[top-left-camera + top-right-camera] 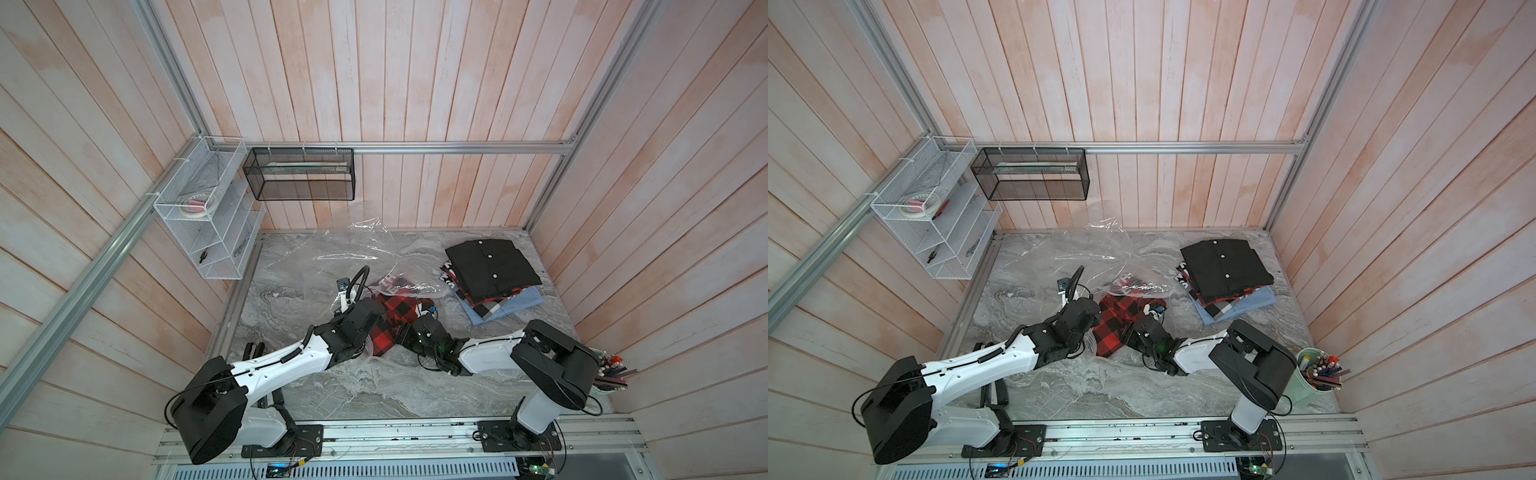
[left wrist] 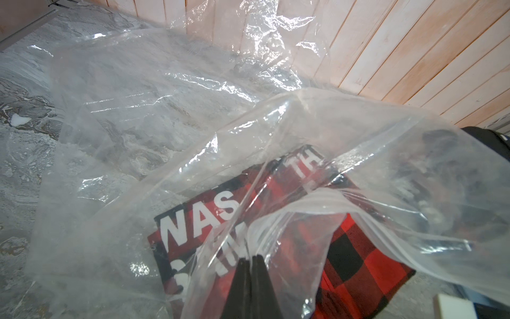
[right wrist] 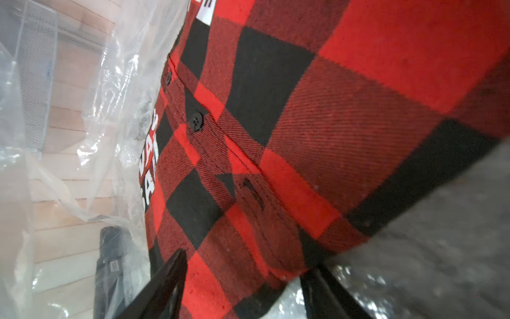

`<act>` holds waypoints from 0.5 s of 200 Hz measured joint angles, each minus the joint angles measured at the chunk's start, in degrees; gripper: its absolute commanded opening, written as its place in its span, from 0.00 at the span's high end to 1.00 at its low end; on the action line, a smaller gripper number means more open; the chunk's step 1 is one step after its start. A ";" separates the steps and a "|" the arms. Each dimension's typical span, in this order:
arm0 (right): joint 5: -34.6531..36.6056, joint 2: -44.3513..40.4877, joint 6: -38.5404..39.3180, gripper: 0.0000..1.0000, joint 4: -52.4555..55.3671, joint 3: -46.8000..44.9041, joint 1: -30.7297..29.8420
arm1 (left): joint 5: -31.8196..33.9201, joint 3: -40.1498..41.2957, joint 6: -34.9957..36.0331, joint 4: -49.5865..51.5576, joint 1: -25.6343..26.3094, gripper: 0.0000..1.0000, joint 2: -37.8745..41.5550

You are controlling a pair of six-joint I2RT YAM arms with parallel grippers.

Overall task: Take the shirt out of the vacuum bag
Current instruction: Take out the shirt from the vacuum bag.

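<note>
A red-and-black checked shirt [image 1: 395,318] [image 1: 1121,318] with white lettering lies partly inside the clear, crinkly vacuum bag [image 1: 332,257] [image 1: 1075,257] at mid-table. In the left wrist view my left gripper [image 2: 251,258] is shut on the vacuum bag's [image 2: 138,110] mouth edge, lifting the film above the shirt [image 2: 358,262]. In the right wrist view my right gripper [image 3: 245,261] stands open at the shirt's [image 3: 303,124] near edge, one finger on each side of the folded cloth. The bag's film [image 3: 116,82] hangs beside it. In both top views the wrists hide the fingertips.
A stack of folded shirts [image 1: 492,274], a black one on top, lies at the back right. A white wire rack [image 1: 208,216] and a black mesh basket [image 1: 299,174] hang on the back left walls. A cup of pens [image 1: 1316,378] stands beside the right arm's base.
</note>
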State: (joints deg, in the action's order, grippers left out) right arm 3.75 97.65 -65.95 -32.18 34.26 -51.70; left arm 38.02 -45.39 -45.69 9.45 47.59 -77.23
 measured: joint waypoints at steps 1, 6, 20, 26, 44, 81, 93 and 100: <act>-0.04 0.17 -0.02 0.33 -0.22 0.13 0.00 | 0.00 0.00 0.00 0.00 0.00 1.00 0.00; -0.13 0.83 -0.02 0.33 -0.92 0.48 0.00 | -0.02 0.00 0.00 -0.02 0.00 1.00 0.00; -0.24 2.62 -0.04 0.33 -3.21 1.27 0.00 | -0.07 0.00 0.00 -0.04 0.00 1.00 -0.02; -0.24 3.37 -0.07 0.33 -4.42 1.46 0.00 | -0.07 0.00 0.00 -0.04 0.00 1.00 -0.04; -0.22 5.27 -0.35 0.38 -7.98 1.64 0.02 | -0.07 -0.07 0.00 -0.28 0.13 1.00 -0.39; -1.29 9.14 -2.10 0.63 -13.14 2.12 1.22 | -0.07 -0.07 0.00 -0.44 0.55 1.00 -0.76; -1.68 9.44 -2.58 0.63 -12.63 2.82 1.88 | -0.09 -0.07 0.00 -0.46 0.57 1.00 -0.76; -1.73 9.44 -2.54 0.62 -11.91 3.39 2.23 | -0.07 -0.04 0.00 -0.44 0.59 1.00 -0.76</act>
State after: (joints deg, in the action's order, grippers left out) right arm 2.02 107.09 -68.49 -44.10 37.65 -49.47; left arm 37.95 -45.43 -45.69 9.02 48.18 -78.00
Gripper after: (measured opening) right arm 0.373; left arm 0.055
